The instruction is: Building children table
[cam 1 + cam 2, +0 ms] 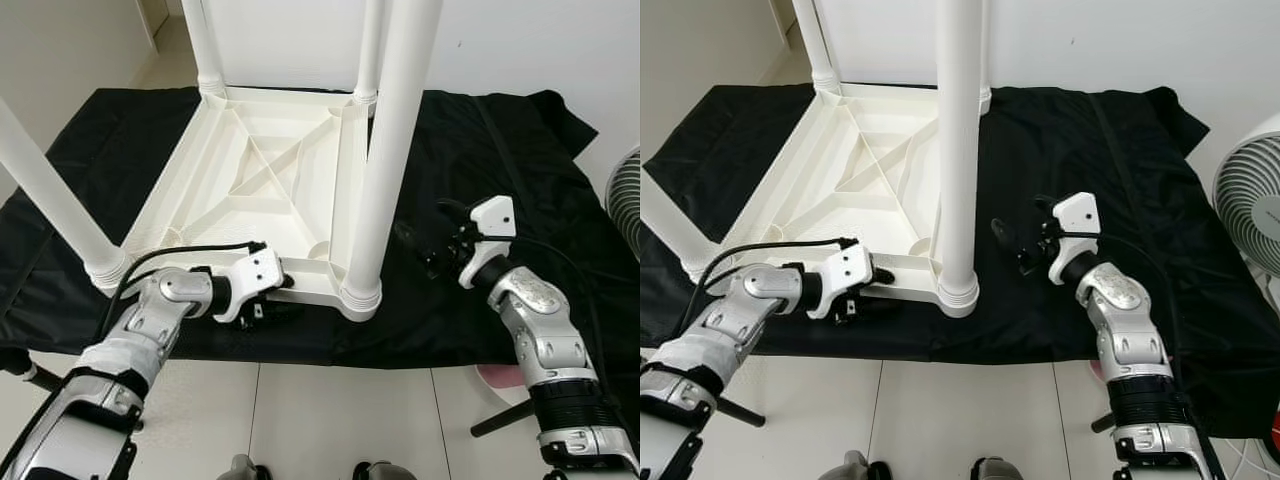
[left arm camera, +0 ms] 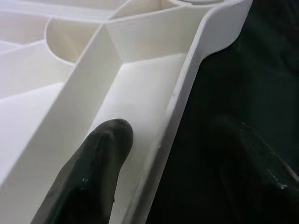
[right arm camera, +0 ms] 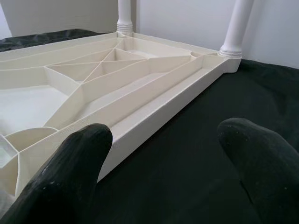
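Black cloth (image 1: 470,150) covers a work table, and on it lies the white children's table (image 1: 250,190), upside down with legs pointing up. Left gripper (image 2: 163,154) straddles the table's near rim (image 2: 180,102), one finger (image 2: 100,149) inside the ribbed underside, the other out on the cloth, parted, not clamped. Right gripper (image 3: 163,154) hovers open and empty just right of the near-right leg (image 1: 385,150). Leg tops are cut off. A fan (image 1: 1250,205) crowds the right edge; pale tiles (image 1: 330,410) lie near.
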Tool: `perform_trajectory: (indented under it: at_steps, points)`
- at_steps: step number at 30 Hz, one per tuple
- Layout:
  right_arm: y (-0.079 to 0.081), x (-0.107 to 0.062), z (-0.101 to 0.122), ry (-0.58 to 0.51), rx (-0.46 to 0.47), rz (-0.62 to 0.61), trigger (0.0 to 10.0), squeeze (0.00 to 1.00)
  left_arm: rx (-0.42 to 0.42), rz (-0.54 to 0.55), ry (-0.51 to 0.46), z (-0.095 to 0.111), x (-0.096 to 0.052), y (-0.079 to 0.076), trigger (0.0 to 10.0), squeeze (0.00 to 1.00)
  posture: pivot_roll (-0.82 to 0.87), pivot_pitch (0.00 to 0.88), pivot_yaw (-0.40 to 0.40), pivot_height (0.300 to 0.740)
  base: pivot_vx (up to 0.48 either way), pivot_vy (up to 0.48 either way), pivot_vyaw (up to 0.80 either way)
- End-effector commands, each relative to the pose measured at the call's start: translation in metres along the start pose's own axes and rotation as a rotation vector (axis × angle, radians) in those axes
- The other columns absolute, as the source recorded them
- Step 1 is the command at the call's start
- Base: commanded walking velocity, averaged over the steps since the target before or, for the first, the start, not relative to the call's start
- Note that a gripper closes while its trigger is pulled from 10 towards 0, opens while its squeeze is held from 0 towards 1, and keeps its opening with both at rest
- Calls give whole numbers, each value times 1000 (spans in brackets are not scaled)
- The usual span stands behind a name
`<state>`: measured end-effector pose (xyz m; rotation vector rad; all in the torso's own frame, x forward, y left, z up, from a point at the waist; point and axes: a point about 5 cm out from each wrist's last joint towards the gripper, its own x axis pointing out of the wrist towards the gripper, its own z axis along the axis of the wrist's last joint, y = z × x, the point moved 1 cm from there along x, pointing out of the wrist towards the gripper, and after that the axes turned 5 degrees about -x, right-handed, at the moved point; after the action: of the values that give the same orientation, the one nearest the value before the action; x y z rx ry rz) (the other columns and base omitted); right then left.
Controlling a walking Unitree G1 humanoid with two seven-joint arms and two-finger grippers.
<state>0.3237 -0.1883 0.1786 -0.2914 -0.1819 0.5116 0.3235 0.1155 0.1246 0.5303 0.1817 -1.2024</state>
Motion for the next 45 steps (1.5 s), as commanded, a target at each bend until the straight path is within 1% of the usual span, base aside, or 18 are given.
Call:
perform_trajectory:
  at_steps: [1, 2, 4, 7, 10, 12, 13, 15, 17, 19, 25, 27, 30, 34, 38, 42, 44, 45]
  points:
    - [-1, -5, -1, 6, 18, -4, 10000, 0, -32, 66, -42, 4, -5, 2, 10000, 0, -132, 96, 56, 740, 0, 0, 0]
    - [1, -9, -2, 12, 17, 7, 10000, 0, -51, 82, -74, 10, -8, 2, 10000, 0, -132, 96, 56, 740, 0, 0, 0]
    - [1, -9, -2, 12, 17, 7, 10000, 0, -51, 82, -74, 10, -8, 2, 10000, 0, -132, 96, 56, 740, 0, 0, 0]
    - [9, -19, -3, 24, 23, 86, 10000, 0, -56, 136, -115, 17, -16, 1, 10000, 0, -129, 100, 53, 740, 0, 0, 0]
    - [10, -23, -2, 28, 30, 122, 10000, 0, -67, 161, -134, 19, -21, 0, 10000, 0, -125, 100, 50, 740, 0, 0, 0]
    - [10, -33, 4, 33, 60, 238, 10000, 0, -94, 251, -174, 26, -32, 1, 10000, 0, -116, 100, 43, 740, 0, 0, 0]
    - [10, -33, 4, 33, 60, 238, 10000, 0, -94, 251, -174, 26, -32, 1, 10000, 0, -116, 100, 43, 740, 0, 0, 0]
    - [12, -40, 8, 41, 76, 335, 10000, 0, -118, 306, -181, 27, -38, 0, 10000, 0, -108, 101, 37, 740, 0, 0, 0]
    - [13, -42, 9, 46, 76, 367, 10000, 0, -125, 318, -180, 27, -39, -1, 10000, 0, -108, 101, 37, 740, 0, 0, 0]
    - [17, -50, 8, 86, 60, 499, 10000, 0, -163, 369, -189, 28, -41, -1, 10000, 0, -93, 101, 23, 740, 0, 0, 0]
    - [23, -55, 8, 120, 47, 635, 10000, 0, -188, 416, -199, 31, -43, -1, 10000, 0, -82, 99, 15, 740, 0, 0, 0]
    - [27, -52, 10, 111, 41, 688, 10000, 0, -202, 440, -210, 34, -44, -3, 10000, 0, -75, 97, 10, 740, 0, 0, 0]
    - [29, -47, 11, 100, 29, 698, 10000, 0, -208, 451, -217, 35, -45, -4, 10000, 0, -73, 96, 9, 740, 0, 0, 0]
    - [39, -22, 14, 50, -1, 688, 10000, 0, -229, 450, -227, 43, -44, -12, 10000, 0, -58, 94, -9, 740, 0, 0, 0]
    - [44, -11, 14, 27, 4, 686, 10000, 0, -231, 445, -226, 45, -42, -18, 10000, 0, -55, 93, -12, 740, 0, 0, 0]
    - [53, 0, 10, 13, 17, 678, 10000, 0, -269, 444, -249, 48, -32, -26, 10000, 0, -53, 89, -15, 740, 0, 0, 0]
    - [53, 0, 10, 13, 17, 678, 10000, 0, -269, 444, -249, 48, -32, -26, 10000, 0, -53, 89, -15, 740, 0, 0, 0]
    - [58, 6, 8, 7, 18, 658, 10000, 0, -280, 433, -253, 50, -25, -32, 10000, 0, -53, 89, -15, 740, 0, 0, 0]
